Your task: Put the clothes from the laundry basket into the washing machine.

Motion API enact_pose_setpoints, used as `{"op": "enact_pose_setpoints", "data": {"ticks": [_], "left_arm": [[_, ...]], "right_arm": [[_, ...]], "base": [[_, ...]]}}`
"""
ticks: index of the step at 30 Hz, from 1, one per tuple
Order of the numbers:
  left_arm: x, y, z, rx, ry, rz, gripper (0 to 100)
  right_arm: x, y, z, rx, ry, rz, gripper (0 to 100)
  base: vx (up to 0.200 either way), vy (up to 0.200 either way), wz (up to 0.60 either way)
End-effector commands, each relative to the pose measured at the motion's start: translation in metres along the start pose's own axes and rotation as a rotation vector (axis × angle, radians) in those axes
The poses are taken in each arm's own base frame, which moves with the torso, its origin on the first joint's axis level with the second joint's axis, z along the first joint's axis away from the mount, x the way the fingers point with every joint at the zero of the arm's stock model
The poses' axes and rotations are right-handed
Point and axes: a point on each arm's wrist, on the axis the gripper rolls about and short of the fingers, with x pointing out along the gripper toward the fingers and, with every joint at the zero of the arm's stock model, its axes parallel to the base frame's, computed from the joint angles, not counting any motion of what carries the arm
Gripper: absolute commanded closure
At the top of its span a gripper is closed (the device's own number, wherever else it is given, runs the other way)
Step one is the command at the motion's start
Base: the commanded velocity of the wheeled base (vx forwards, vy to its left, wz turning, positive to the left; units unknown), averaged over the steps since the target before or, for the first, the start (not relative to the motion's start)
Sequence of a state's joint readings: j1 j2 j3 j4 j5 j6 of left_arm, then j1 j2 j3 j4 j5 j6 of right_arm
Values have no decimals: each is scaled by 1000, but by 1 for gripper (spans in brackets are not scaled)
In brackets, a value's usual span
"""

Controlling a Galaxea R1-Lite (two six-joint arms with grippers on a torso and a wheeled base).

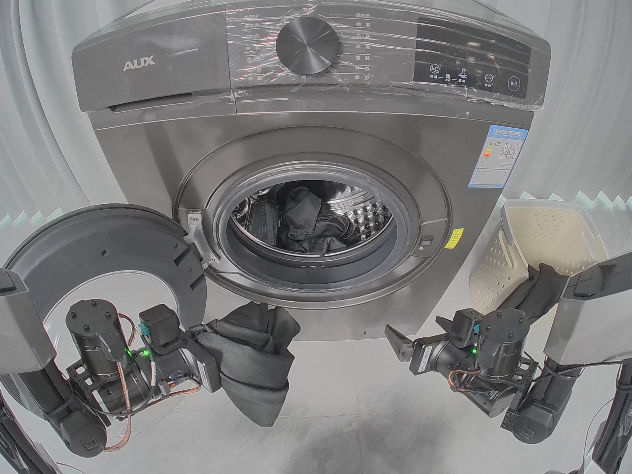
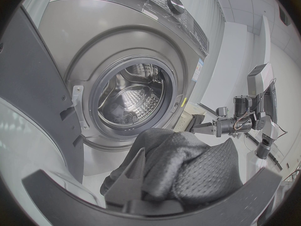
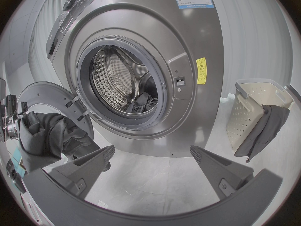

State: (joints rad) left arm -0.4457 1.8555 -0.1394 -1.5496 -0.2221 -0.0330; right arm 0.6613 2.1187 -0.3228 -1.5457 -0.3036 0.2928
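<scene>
Grey garment [image 1: 253,363] hiding left jaws, laundry basket [image 1: 553,232] partly behind right arm [image 1: 586,307]

The washing machine [image 1: 164,153] carries a short pale logo [image 1: 139,63] on its drawer front, and rows of tiny print flank the dial [image 1: 307,45], too small to make out. Its dark touch panel [image 1: 471,67] shows a few lit round symbols. A blue-and-white rating label [image 1: 498,156] and a yellow warning sticker [image 1: 453,238] sit on the front beside the door opening, their print too fine to read.
</scene>
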Motion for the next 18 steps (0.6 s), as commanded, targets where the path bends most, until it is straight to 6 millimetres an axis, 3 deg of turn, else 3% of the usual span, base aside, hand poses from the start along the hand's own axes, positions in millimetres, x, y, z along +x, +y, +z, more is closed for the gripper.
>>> {"op": "enact_pose_setpoints", "data": {"ticks": [1,8,18], "left_arm": [[1,-4,-2,1,9,-17,100],[5,-8,-5,3,21,-32,100],[6,-8,-9,1,39,-31,100]], "right_arm": [[0,1,-1,-1,2,2,0],[0,1,-1,-1,2,4,0],[-2,2,-1,-2,3,8,0]], "base": [[0,0,0],[0,0,0],[180,0,0]]}}
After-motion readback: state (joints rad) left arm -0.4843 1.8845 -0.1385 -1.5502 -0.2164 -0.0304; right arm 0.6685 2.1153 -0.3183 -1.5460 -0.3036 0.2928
